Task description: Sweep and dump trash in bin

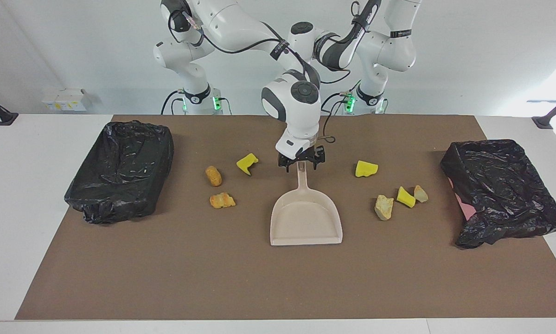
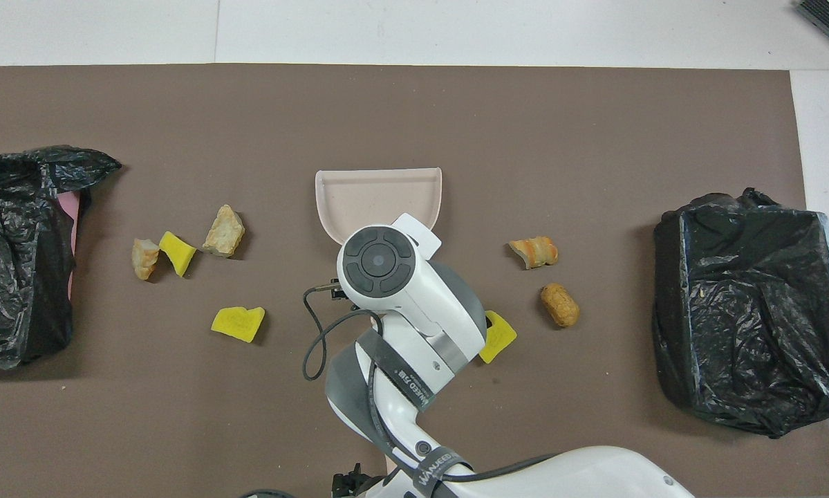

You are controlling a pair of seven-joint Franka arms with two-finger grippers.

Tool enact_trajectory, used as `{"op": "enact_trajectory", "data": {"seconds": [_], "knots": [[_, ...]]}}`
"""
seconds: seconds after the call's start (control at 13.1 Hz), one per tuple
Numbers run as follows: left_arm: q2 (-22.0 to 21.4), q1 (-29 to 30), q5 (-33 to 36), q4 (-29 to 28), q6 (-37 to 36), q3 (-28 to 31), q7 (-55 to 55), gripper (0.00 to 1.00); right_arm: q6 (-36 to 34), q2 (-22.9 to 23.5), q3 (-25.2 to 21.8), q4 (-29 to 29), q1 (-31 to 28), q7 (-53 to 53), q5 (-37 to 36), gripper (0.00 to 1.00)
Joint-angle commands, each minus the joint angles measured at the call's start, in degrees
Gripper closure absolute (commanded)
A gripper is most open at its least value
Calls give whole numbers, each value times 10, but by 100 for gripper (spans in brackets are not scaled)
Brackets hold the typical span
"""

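The beige dustpan (image 1: 305, 222) (image 2: 379, 197) lies mid-table, its handle pointing at the robots. My right gripper (image 1: 301, 162) is low over the handle's end, open, with a finger on each side of it. Trash lies in two groups. A yellow chunk (image 1: 247, 163), a tan roll (image 1: 214, 176) and an orange bread piece (image 1: 222, 200) lie toward the right arm's end. Several yellow and tan chunks (image 1: 384, 207) (image 2: 178, 252) lie toward the left arm's end. The brush is hidden under the arms. Of my left gripper (image 2: 350, 478), only a black tip shows, close to the robots.
Two bins lined with black bags (image 2: 746, 311) stand at the ends of the brown mat: one at the right arm's end (image 1: 120, 169), one at the left arm's end (image 1: 500, 190) (image 2: 20, 256). Part of one yellow chunk (image 2: 498, 337) is covered by the right arm.
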Motion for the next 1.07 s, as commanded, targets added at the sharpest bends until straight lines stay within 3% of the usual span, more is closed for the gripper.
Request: {"op": "enact_trajectory", "data": {"seconds": [0.0, 0.15, 0.38, 0.46, 0.69, 0.91, 0.99], "knots": [[-12, -26, -4, -20, 18, 7, -19, 0, 11, 11, -1, 6, 2, 13, -17, 9], [-10, -36, -4, -23, 30, 8, -19, 0, 13, 11, -1, -2, 2, 14, -17, 22], [-8, -49, -4, -28, 31, 7, -22, 0, 17, 11, -2, -2, 0, 20, -16, 94], [-7, -51, -4, -29, 31, 7, -27, 0, 17, 11, -2, 0, -1, 22, -16, 100], [7, -65, -4, -35, 47, 7, -58, 0, 23, 11, -3, 4, -18, 28, -26, 100], [15, -71, -4, -42, 71, 7, -86, 19, 25, -2, -3, 3, -35, 0, -44, 100], [14, -71, -4, -43, 70, 7, -95, 39, 22, -7, -3, 3, -38, -23, -44, 100]]}}
